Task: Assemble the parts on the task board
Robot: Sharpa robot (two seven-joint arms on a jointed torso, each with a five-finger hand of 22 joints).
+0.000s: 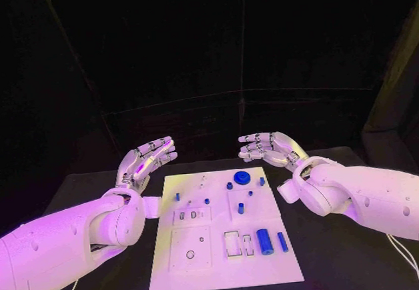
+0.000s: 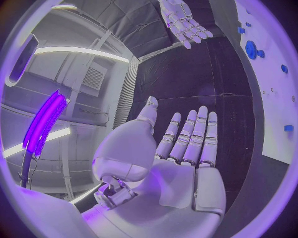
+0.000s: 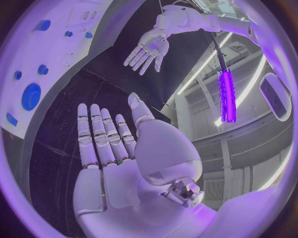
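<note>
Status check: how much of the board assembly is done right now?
Nothing looks started. The left hand and right hand hover open beyond the white task board, holding nothing. The large blue cylinder, slim blue bar and round blue disc lie on the board; whether any are seated is unclear.

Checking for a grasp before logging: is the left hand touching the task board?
Apart. The head view shows the left hand open beyond the task board's far left corner, black table between them.
</note>
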